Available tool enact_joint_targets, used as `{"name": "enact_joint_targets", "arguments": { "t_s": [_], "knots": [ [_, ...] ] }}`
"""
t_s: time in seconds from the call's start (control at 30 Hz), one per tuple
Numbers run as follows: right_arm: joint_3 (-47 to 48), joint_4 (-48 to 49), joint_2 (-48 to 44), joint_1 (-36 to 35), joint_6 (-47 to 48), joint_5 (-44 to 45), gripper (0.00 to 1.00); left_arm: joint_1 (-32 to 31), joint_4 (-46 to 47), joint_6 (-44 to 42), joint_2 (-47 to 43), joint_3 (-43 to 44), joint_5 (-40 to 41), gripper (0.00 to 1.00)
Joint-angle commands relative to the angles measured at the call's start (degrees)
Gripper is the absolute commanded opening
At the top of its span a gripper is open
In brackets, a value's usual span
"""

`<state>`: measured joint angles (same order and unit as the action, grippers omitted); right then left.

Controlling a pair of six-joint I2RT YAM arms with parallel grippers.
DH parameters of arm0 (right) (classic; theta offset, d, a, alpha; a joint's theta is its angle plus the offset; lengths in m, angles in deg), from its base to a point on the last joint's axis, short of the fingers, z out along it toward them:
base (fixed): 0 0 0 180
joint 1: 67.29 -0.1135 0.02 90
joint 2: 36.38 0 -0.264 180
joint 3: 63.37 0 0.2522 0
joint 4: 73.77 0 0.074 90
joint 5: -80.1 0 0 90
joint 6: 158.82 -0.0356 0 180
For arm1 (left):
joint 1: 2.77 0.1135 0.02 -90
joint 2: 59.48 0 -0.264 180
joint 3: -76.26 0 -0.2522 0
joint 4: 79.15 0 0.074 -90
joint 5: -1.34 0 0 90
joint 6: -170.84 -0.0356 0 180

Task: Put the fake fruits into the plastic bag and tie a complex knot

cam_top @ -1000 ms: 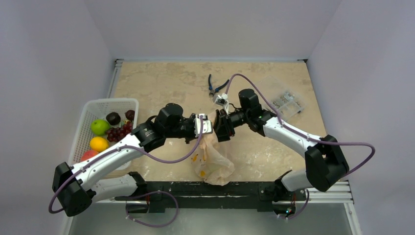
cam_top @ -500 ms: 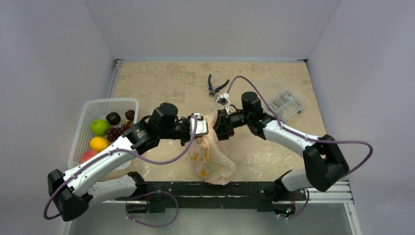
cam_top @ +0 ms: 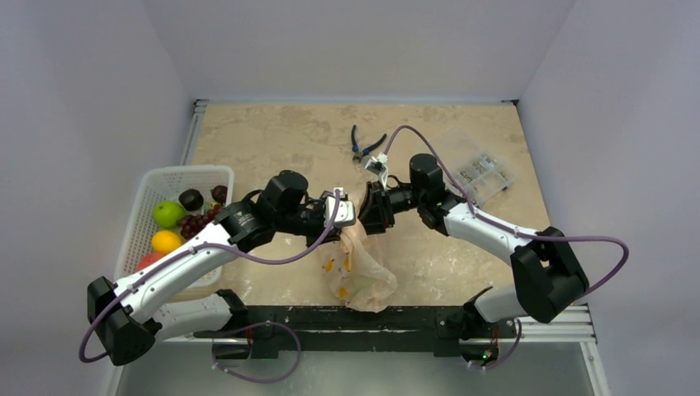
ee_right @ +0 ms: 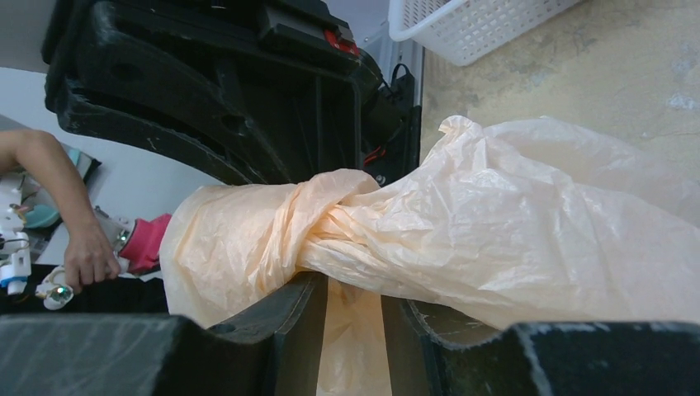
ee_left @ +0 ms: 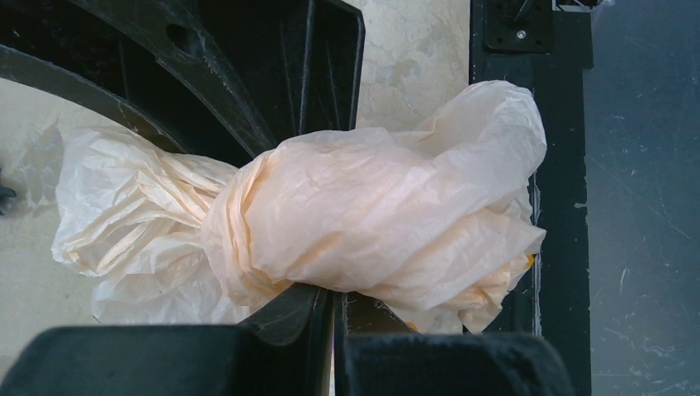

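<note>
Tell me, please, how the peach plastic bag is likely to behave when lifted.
Probably floppy: the plastic bag sags crumpled onto the table. Likely light, since its film looks thin and translucent. It may slip, as only a twisted bunch sits between the fingers.

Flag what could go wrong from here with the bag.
1. Only the left gripper pinches the plastic bag's twisted neck; pulling hard could tear the thin film.
2. The fake fruits lie in the white basket; tightening a knot now would likely close the bag without them.
3. The bag's body lies by the near rail and might snag.
</note>
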<state>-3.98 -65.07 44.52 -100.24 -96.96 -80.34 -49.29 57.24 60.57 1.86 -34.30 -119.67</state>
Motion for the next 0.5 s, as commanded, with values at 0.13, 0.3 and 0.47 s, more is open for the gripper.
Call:
{"name": "enact_joint_targets", "arguments": {
  "t_s": [0.13,0.3,0.47],
  "knots": [
    [0.7,-0.7,-2.2,-0.9,2.8,-1.5,0.39,0.1,1.9,1.4,0.4,1.4,1.5,0.0],
    [2.2,-5.4,-1.5,-1.5,6.7,0.2,0.41,0.1,2.9,1.3,0.3,2.1,1.1,0.0],
    [2.8,-5.1,-1.3,-1.6,6.4,1.4,0.33,0.1,3.0,1.6,1.2,3.0,0.6,0.0]
  ]
}}
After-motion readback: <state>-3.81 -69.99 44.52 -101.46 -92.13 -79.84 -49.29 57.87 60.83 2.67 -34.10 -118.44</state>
